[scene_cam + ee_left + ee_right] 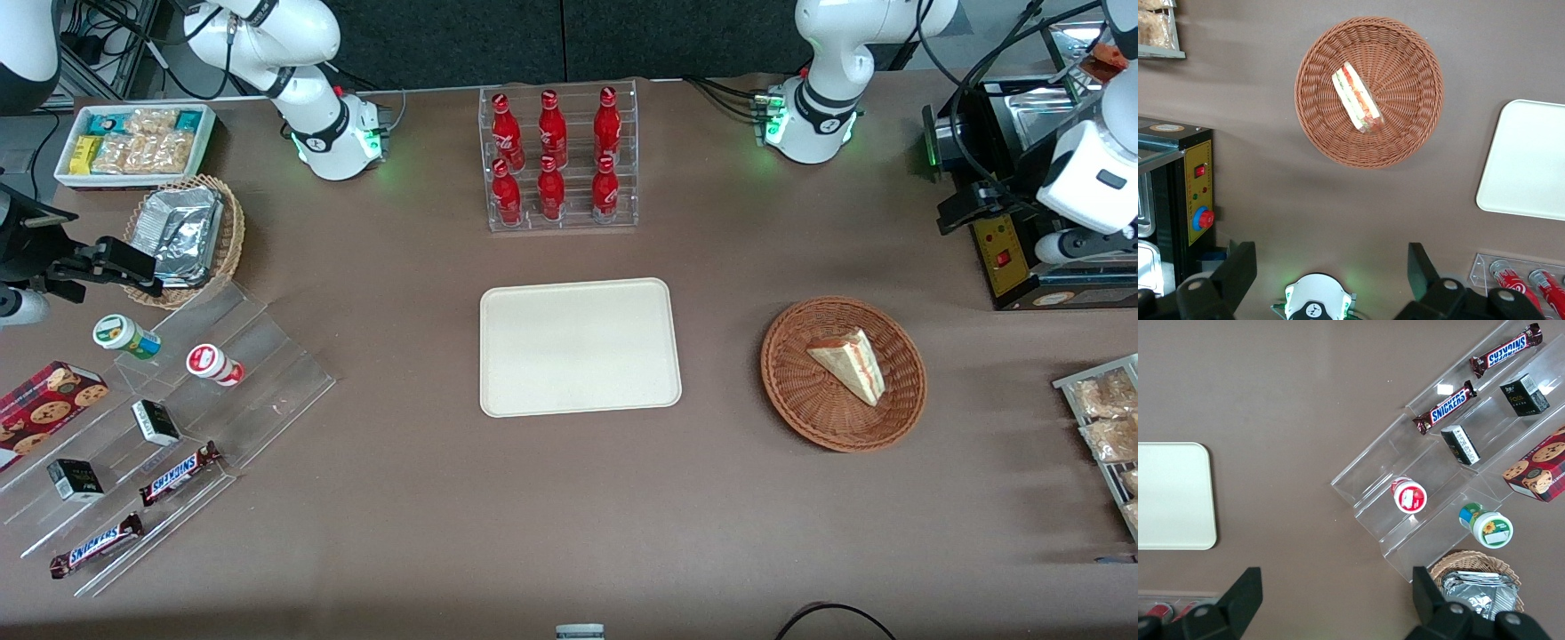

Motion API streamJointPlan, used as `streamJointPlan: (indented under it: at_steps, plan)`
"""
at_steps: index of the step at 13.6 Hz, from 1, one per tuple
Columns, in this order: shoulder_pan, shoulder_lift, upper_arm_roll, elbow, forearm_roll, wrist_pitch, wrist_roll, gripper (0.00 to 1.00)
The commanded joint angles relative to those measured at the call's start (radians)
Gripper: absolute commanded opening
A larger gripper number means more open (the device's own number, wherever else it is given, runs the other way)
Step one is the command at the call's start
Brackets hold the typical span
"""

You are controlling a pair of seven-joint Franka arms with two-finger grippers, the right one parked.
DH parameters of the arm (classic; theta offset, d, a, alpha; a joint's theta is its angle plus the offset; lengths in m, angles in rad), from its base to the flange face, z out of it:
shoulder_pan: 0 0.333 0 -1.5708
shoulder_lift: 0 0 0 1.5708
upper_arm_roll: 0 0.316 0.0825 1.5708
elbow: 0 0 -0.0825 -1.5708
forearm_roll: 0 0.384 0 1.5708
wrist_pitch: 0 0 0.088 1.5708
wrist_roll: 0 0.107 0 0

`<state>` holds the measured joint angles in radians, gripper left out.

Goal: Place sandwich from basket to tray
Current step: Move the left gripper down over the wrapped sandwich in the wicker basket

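The sandwich [849,364], a pale bread wedge with red and green filling on its cut edge, lies in the round reddish-brown wicker basket [787,391] toward the working arm's end of the table. The cream tray [578,347] lies bare at the table's middle, beside the basket. My left gripper [972,210] hangs high over the black machine, well apart from the basket and farther from the front camera than it. In the left wrist view the gripper [1330,267] is open, nothing between its fingers, with the sandwich [1357,99], basket [1408,130] and tray [1531,160] below it.
A black machine [1022,258] with a red button stands by the gripper. A clear rack of red bottles [560,160] sits farther from the front camera than the tray. Bagged snacks [1107,418] lie at the working arm's table edge. Acrylic steps [222,391] hold candy bars toward the parked arm's end.
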<state>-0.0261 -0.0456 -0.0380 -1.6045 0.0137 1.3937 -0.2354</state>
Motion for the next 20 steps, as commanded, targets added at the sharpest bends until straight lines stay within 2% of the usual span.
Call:
streamJointPlan:
  at_steps: [1,6,9,12,16,18,20]
  plan:
    - [-0.015,-0.002,0.007,0.011,-0.008,-0.022,0.007,1.0]
    - [-0.009,0.021,0.007,-0.023,0.003,-0.007,0.008,1.0]
    - [-0.003,0.045,0.01,-0.089,0.008,0.073,0.008,1.0]
    - [0.002,0.124,0.012,-0.094,0.04,0.119,-0.007,1.0]
    - [-0.003,0.226,0.01,-0.097,0.078,0.234,-0.148,1.0]
    - [-0.002,0.259,0.009,-0.104,0.072,0.263,-0.16,1.0]
    - [-0.002,0.265,0.01,-0.168,0.066,0.37,-0.226,1.0]
